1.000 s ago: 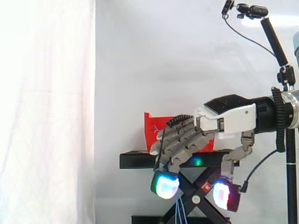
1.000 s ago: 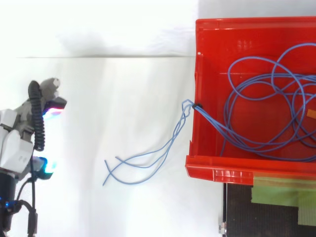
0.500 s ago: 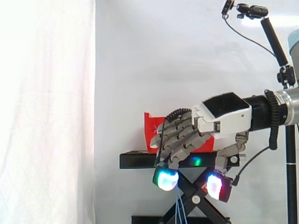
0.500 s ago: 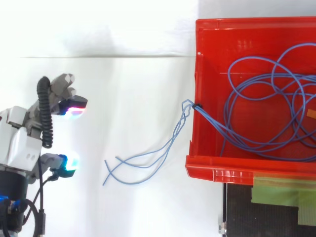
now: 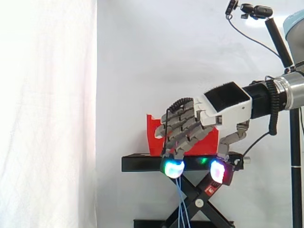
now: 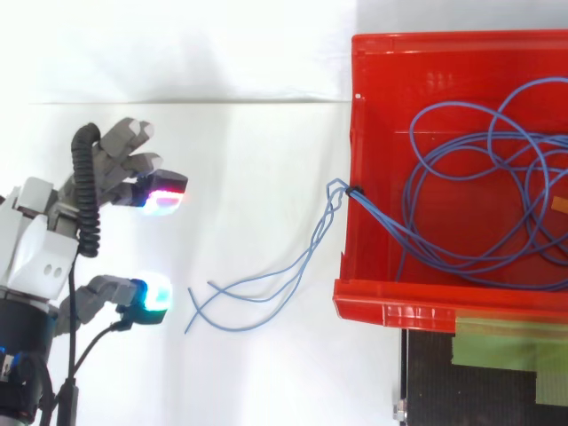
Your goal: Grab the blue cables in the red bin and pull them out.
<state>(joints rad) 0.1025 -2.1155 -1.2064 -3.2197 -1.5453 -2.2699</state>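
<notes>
Top view, left to right: the hand (image 6: 35, 257) hovered with fingers spread wide, holding nothing, near but clear of the loose ends of the blue cables (image 6: 382, 222). These tails ran lower left to upper right, up to a notch in the left wall of the red bin (image 6: 399, 306). The main coils lay inside the bin. Judged progress: early, with both grasp and pull not yet done.

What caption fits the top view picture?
Open hand hovers beside blue cables trailing out of the red bin.
</notes>
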